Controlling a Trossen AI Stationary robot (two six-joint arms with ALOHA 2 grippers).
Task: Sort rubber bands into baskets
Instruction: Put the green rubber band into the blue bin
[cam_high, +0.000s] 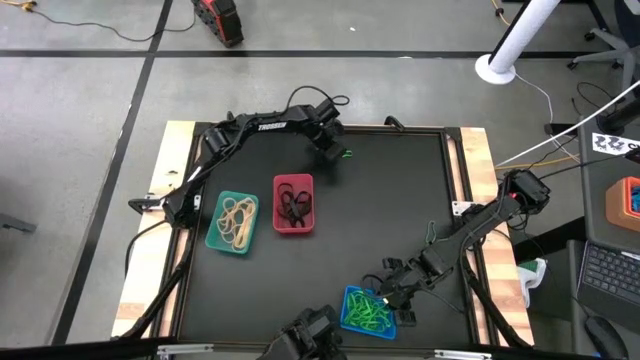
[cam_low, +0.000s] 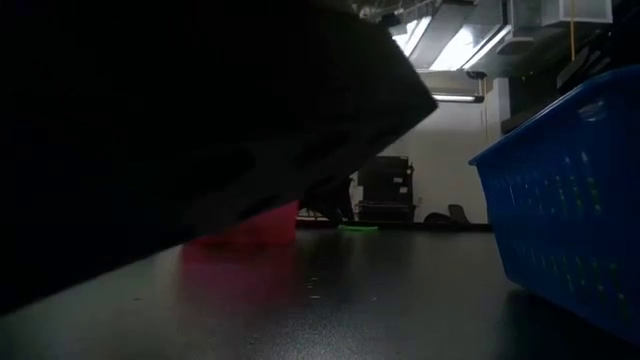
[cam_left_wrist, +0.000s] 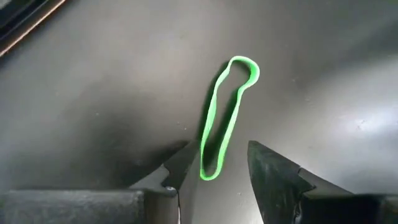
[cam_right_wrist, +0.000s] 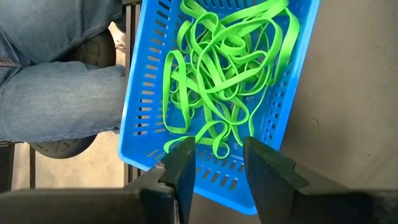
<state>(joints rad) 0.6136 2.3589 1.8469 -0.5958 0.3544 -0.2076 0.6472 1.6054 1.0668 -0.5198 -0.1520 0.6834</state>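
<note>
**Two grippers over a black table, one loose green band left**

Left gripper (cam_left_wrist: 217, 171): fingers (cam_left_wrist: 273, 171) apart, nothing held. They straddle the near end of a single green band (cam_left_wrist: 224, 115), a long narrow loop lying flat on the table (cam_left_wrist: 93, 81). In the high view this gripper (cam_high: 330, 152) hangs over the table's far middle, with the band (cam_high: 346, 154) just beside it.

Right gripper (cam_right_wrist: 217, 163): fingers (cam_right_wrist: 184, 165) apart and empty, poised over the edge of the blue basket (cam_right_wrist: 143, 93), which holds a tangled heap of green bands (cam_right_wrist: 224, 68). The high view places the gripper (cam_high: 396, 297) at the table's near edge, beside the blue basket (cam_high: 350, 297).

Other baskets: the red basket (cam_high: 293, 205), near the table's middle, holds black bands (cam_high: 293, 207); the teal basket (cam_high: 232, 222), just left of it, holds tan bands (cam_high: 237, 218).

Beyond the near edge, the right wrist view shows a person's legs (cam_right_wrist: 59, 93) in jeans.
</note>
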